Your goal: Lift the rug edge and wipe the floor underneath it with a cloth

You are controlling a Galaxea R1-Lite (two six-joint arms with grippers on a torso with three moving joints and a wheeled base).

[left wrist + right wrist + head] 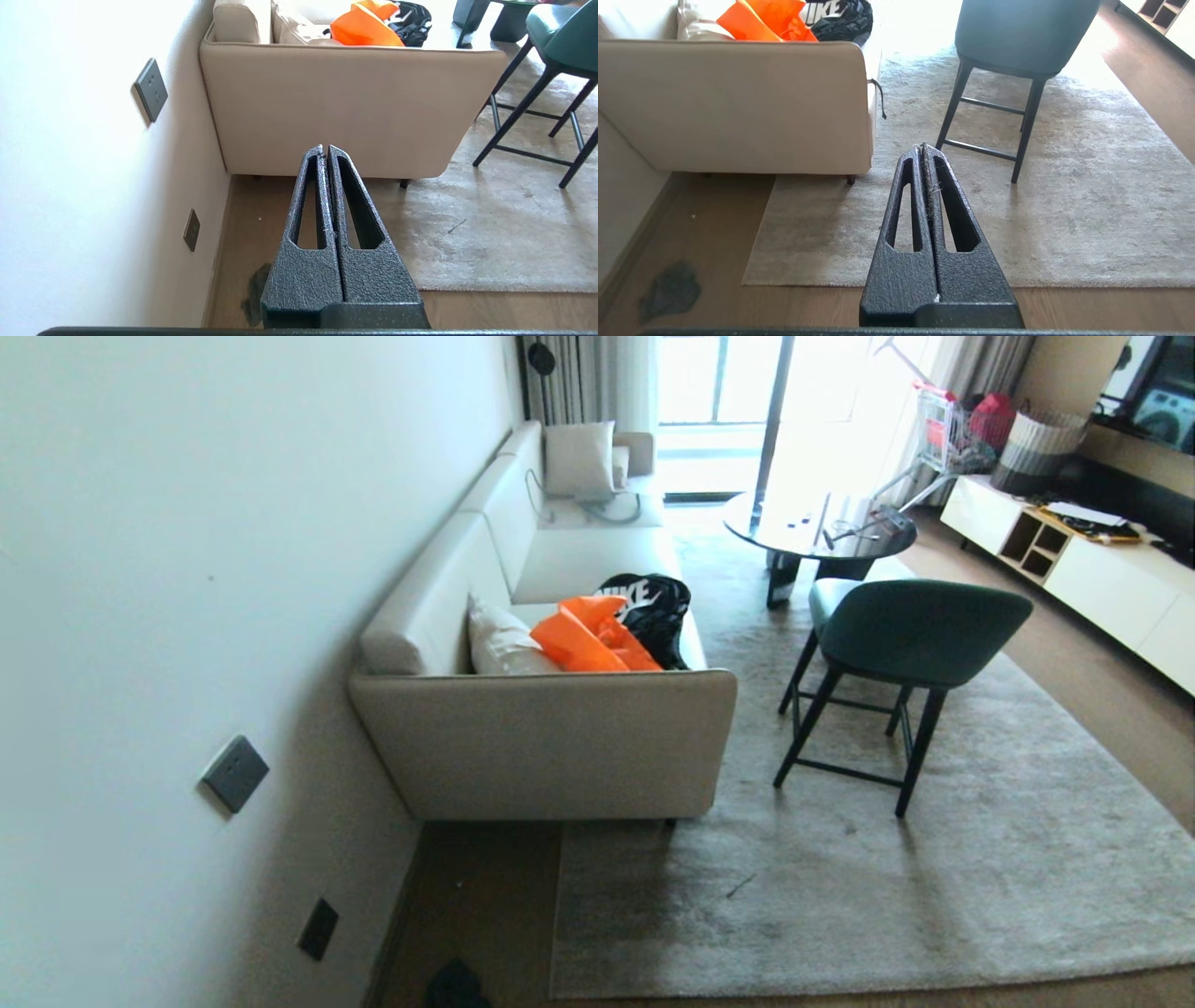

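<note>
Floor (714,224) beside rug (1064,233) hem (bare)

**Daylight from the far window, glare at the top**

Lit brightly by daylight through the far window (719,392), blown out to white there and across the glass surface (812,527). Washed pale along the near wall (140,569) in head and left wrist views. Overexposed at the upper middle of the right wrist view, bleaching the rug (1064,210) beyond the chair (1017,37). Soft shadows under the chair and beside the sofa (541,747), darkening the floor (485,896) in the corner. Bent verticals and stretched edges in the head view. Slightly soft overall; sharper on both wrist views' close foreground. Cloth (670,291) dim, low in contrast.
</note>
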